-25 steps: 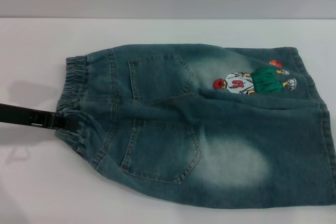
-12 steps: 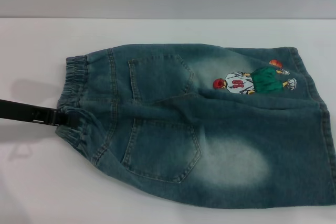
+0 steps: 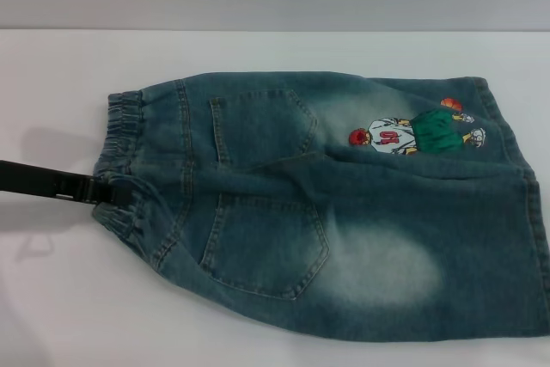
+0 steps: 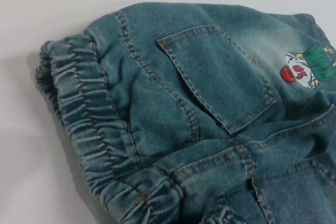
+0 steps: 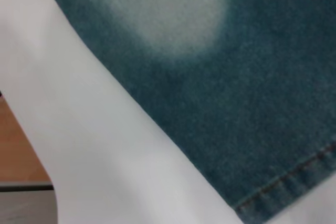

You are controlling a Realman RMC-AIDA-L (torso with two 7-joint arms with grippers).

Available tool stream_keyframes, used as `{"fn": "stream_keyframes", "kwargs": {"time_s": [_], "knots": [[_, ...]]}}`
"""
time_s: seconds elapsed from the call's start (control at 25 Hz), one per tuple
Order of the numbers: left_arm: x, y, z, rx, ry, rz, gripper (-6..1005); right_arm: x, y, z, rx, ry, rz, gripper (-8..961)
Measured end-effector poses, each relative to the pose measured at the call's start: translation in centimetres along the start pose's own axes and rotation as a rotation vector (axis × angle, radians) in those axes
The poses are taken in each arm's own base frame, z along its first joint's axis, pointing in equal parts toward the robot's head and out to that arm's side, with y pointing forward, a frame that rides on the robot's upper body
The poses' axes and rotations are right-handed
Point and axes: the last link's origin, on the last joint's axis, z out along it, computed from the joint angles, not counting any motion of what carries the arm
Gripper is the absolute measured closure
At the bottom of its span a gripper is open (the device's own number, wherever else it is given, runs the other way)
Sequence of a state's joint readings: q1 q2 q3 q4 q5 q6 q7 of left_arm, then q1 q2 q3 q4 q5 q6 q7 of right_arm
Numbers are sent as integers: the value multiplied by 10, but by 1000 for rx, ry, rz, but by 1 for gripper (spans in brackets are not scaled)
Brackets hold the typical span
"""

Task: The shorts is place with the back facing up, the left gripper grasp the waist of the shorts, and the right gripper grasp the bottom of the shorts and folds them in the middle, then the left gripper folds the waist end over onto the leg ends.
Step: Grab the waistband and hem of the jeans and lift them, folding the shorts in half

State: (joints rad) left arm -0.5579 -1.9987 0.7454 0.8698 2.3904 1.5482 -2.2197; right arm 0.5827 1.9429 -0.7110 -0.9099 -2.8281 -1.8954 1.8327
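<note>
Blue denim shorts (image 3: pixel 326 204) lie flat on the white table (image 3: pixel 258 49), back pockets up, with the elastic waist (image 3: pixel 120 126) at the left and the leg ends at the right. My left gripper (image 3: pixel 105 190) comes in low from the left and is shut on the near part of the waist, where the fabric bunches around its tip. The left wrist view looks along the gathered waistband (image 4: pixel 89 108) and a back pocket (image 4: pixel 215 77). In the right wrist view, the faded leg and its stitched hem (image 5: pixel 283 182) show close up. The right gripper itself is out of view.
A cartoon print (image 3: pixel 412 131) marks the far leg. The shorts reach the right border of the head view. In the right wrist view the table's edge (image 5: pixel 37 145) drops off to a brown floor (image 5: pixel 16 150) close beside the leg.
The left gripper has barely moved. The pinched part of the waist still bunches around it. The rest of the shorts stays put.
</note>
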Motion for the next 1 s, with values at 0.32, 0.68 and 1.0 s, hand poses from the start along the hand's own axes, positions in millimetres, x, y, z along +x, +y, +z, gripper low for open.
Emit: {"fn": "stream_keyframes", "kwargs": {"time_s": [0.32,0.68,1.0], "knots": [[1,0,0,0,1,2,934,-5,4,5,-16,15,-18,185],[1,0,0,1,3,0,933,-5,5,6,-19,21,-18,184],[1,0,0,0,3,1,932,-7,6,9,-20,28,-23,186]]}}
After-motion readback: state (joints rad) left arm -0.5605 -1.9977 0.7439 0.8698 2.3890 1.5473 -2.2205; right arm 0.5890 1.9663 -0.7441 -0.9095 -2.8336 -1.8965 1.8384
